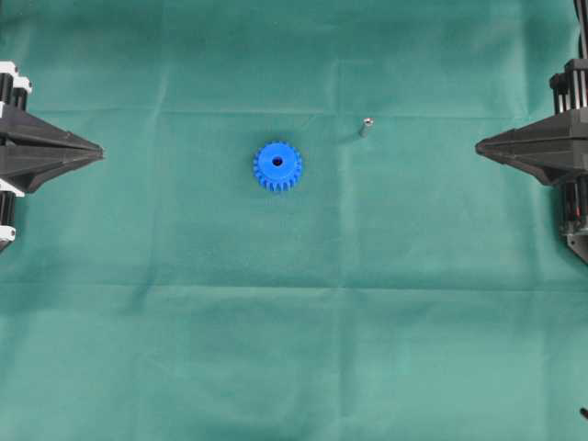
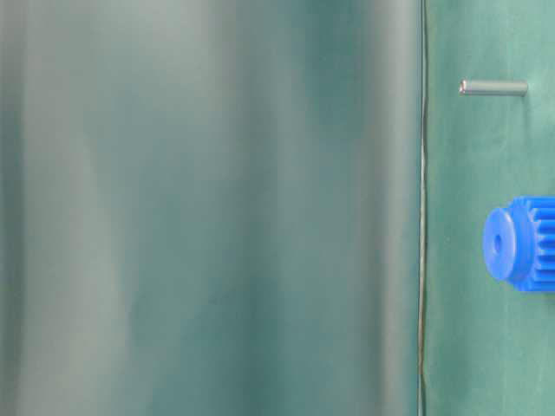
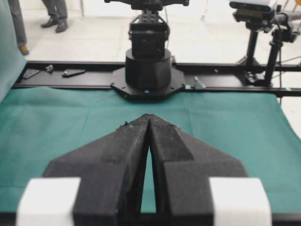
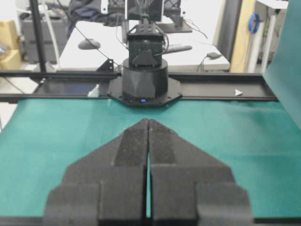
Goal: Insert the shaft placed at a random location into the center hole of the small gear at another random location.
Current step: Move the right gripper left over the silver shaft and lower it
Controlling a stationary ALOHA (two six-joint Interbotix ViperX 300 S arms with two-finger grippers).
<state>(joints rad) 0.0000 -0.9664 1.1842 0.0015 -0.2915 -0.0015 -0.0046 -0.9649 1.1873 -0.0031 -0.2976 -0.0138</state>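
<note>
left gripper (image 1: 99, 153): sitting at the left edge of the overhead view, jaws pressed together to a point, gripping nothing; the left wrist view is showing the two black fingers (image 3: 123, 155) meeting at their tips.
right gripper (image 1: 480, 144): sitting at the right edge, jaws likewise pressed tight with nothing between them; the right wrist view is showing the pads (image 4: 133, 150) flush against each other.
small gear (image 1: 277, 165): lying flat on the green cloth (image 1: 294, 349) a little left of the middle, hub up, center hole (image 1: 277, 162) facing the overhead camera.
shaft (image 1: 365, 126): standing upright on the cloth to the right of the gear and a bit farther up the overhead view, well apart from it, touching nothing else.
shaft's long axis: running upright from the cloth toward the overhead camera, shiny end toward the top; in the table-level view it is showing as a thin grey bar (image 2: 492, 87) beside the gear (image 2: 520, 243).
nearer arm: the right one, i'm judging, since the shaft is sitting on its side of the middle, though still well apart from its tip.
direction for the reach: from the right gripper the shaft is standing leftward in the overhead view and slightly up.
what the move is calling for: jaws opening first, then closing across the pin's thin width.
progress: nothing picked up yet, hole empty.
</note>
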